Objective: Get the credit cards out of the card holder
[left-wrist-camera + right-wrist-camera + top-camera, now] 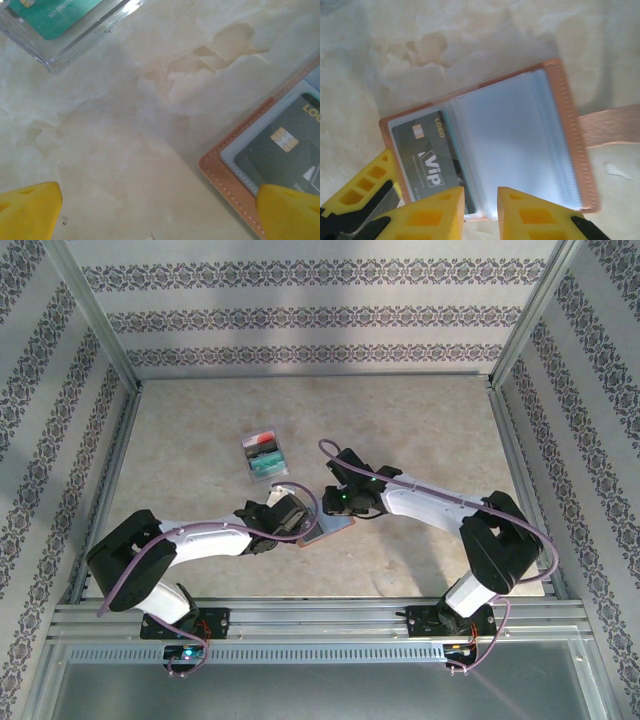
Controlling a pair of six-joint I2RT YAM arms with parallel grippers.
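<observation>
Open card holder (560,100) lies flat on the table (125,150), a dark card (427,160) in its pocket.

The right gripper (481,197) has its fingers nearly together at the holder's near edge, with clear sleeves showing in the slit; whether they pinch one cannot be told. The left gripper (157,215) stands wide apart, one fingertip over the holder's corner and bare table between the fingers. A clear box (75,47) of cards lies beyond the left fingers, well apart.
</observation>
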